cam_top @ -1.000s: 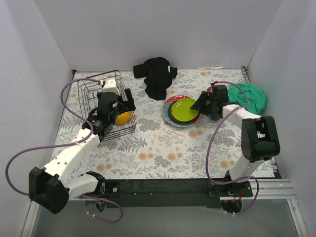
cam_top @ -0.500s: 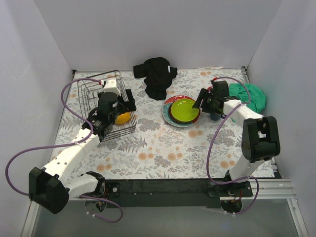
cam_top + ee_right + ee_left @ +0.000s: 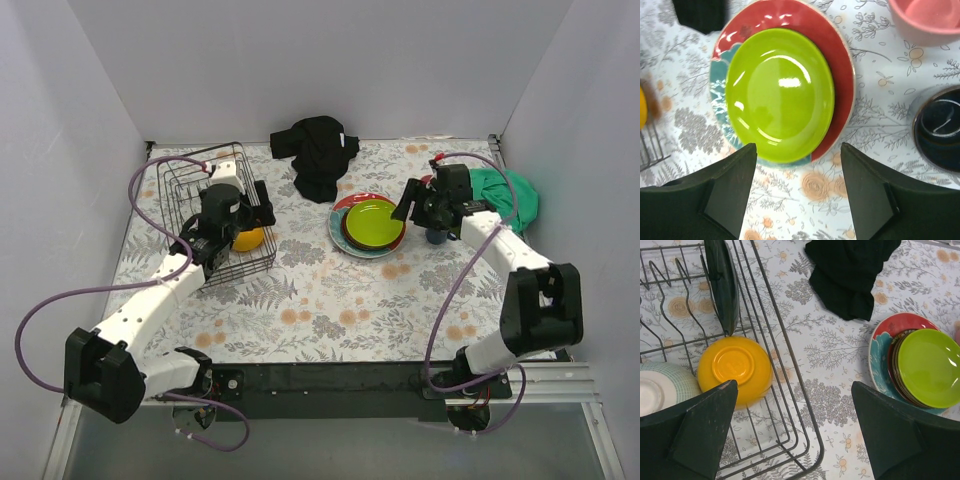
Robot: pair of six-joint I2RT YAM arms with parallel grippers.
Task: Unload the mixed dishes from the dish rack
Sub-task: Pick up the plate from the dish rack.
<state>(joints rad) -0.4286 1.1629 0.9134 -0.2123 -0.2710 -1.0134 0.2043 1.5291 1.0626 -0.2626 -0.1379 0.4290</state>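
While both arms hover over the flower-printed table [image 3: 330,300], my left gripper [image 3: 795,432] holds its jaws spread wide, gripping nothing, above the black wire dish rack [image 3: 200,180]. In the rack:
- an orange bowl [image 3: 735,370], base showing
- a white bowl with fine teal lines [image 3: 660,390] beside it
- a dark round plate [image 3: 722,285] upright in the dividers

My right gripper [image 3: 797,192], jaws parted and empty, hangs over the bright green plate [image 3: 780,95], stacked on the red-rimmed patterned plate [image 3: 840,65]. A pink-red cup [image 3: 930,17] and a dark blue mug [image 3: 940,130] stand on the table near the stack.
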